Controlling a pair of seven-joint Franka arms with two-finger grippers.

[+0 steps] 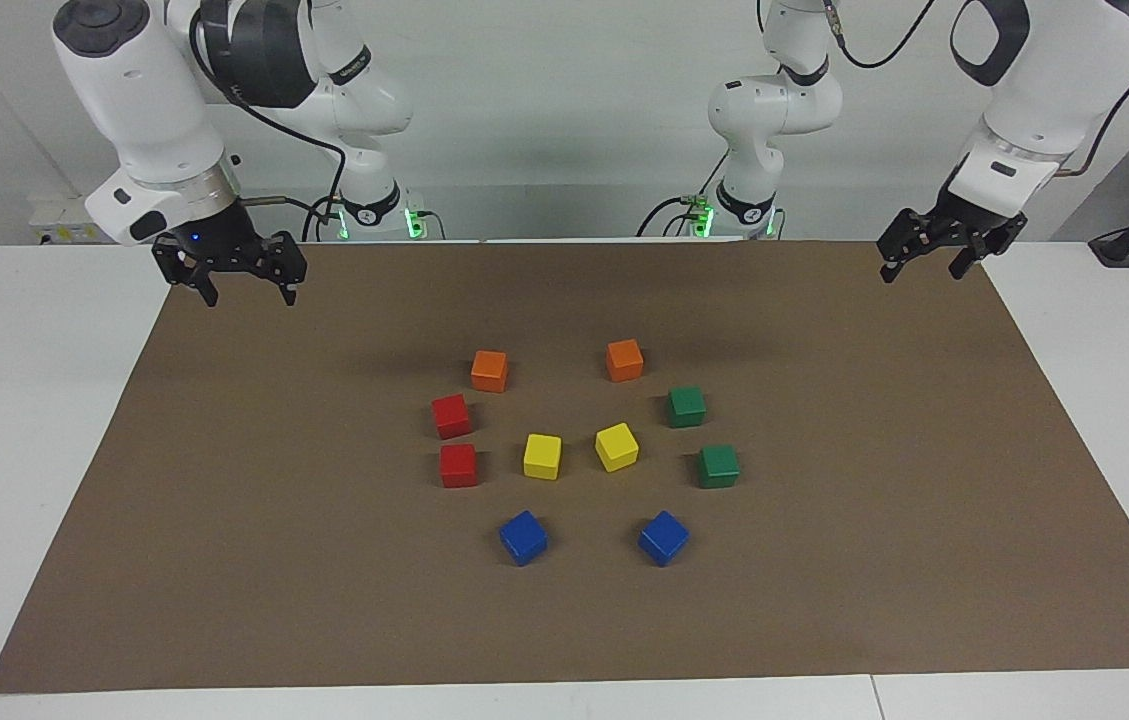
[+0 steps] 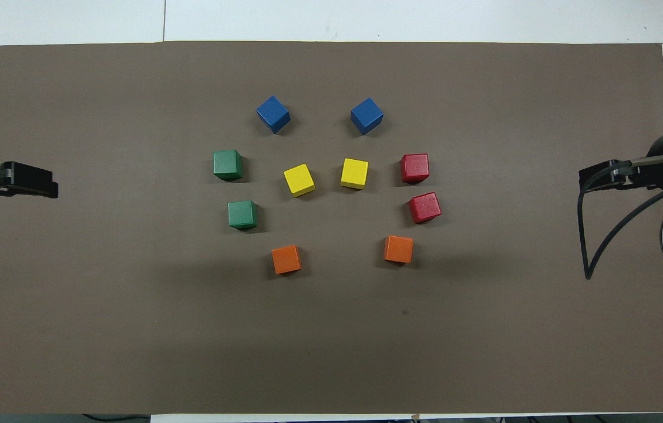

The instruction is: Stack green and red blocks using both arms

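Two green blocks (image 1: pixel 686 406) (image 1: pixel 718 466) sit on the brown mat toward the left arm's end, also seen from overhead (image 2: pixel 228 164) (image 2: pixel 242 214). Two red blocks (image 1: pixel 450 415) (image 1: pixel 458 465) sit toward the right arm's end, also seen from overhead (image 2: pixel 414 168) (image 2: pixel 424 207). All lie flat and apart. My left gripper (image 1: pixel 919 270) is open and empty, up in the air over the mat's edge (image 2: pixel 43 185). My right gripper (image 1: pixel 250 290) is open and empty, over the mat's edge at the right arm's end (image 2: pixel 595 175).
Two orange cubes (image 1: pixel 489 370) (image 1: pixel 624 360) lie nearest the robots, two yellow cubes (image 1: pixel 542 456) (image 1: pixel 616 446) in the middle, and two blue cubes (image 1: pixel 523 537) (image 1: pixel 663 537) farthest. The brown mat (image 1: pixel 874 560) covers a white table.
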